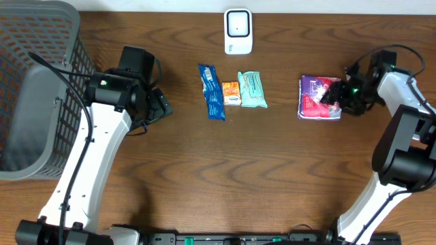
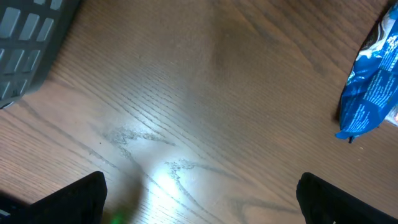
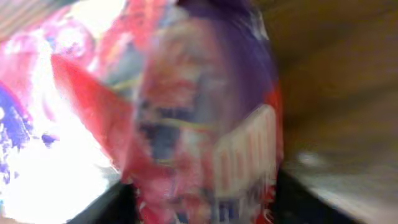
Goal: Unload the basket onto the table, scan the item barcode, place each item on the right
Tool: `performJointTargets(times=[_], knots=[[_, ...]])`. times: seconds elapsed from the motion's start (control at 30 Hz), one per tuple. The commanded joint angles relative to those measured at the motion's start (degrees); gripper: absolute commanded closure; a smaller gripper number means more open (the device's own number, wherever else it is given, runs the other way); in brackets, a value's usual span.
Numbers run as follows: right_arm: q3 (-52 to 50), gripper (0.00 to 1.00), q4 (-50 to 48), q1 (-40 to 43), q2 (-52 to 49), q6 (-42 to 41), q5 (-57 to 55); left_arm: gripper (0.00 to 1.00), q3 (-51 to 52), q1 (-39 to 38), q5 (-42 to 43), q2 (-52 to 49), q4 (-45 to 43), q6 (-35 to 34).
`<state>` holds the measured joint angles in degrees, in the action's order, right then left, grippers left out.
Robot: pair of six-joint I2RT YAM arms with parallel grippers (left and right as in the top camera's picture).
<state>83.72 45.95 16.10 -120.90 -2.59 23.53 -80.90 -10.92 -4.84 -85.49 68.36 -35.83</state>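
Right arm comes in from 4 o'clock, elbow bent, wrist folded back toward the table's middle. The right gripper (image 1: 338, 95) sits on the 3 o'clock edge of the purple packet (image 1: 317, 97), which lies flat at the table's 3 o'clock side. On the wrist cam the packet (image 3: 186, 124) is a blurry mass of glossy, crinkly red-purple foil, so I can't tell if the fingers are pinching it. The left gripper (image 2: 202, 186) hangs at 9 o'clock, fingers spread wide over bare wood grain. The rounded white scanner (image 1: 238, 30) is at 12 o'clock.
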Motion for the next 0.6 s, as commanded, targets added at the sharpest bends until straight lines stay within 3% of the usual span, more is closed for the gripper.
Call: performJointTargets(times=[0.0, 0.03, 0.3, 0.57], knots=[[-4.42, 0.89, -1.51, -0.9, -0.74, -0.02, 1.92, 0.02, 0.07, 0.24, -0.35, -0.11, 0.17, -0.26], [-4.31, 0.99, -1.42, -0.98, -0.7, -0.15, 3.48, 0.02, 0.07, 0.24, -0.35, -0.11, 0.17, -0.28], [1.62, 0.99, -1.49, -1.29, -0.59, -3.1, 23.21, 0.02, 0.07, 0.24, -0.35, -0.11, 0.17, -0.26], [11.82, 0.99, -5.97, -5.79, -0.59, -12.41, 24.61, 0.02, 0.07, 0.24, -0.35, -0.11, 0.17, -0.28]])
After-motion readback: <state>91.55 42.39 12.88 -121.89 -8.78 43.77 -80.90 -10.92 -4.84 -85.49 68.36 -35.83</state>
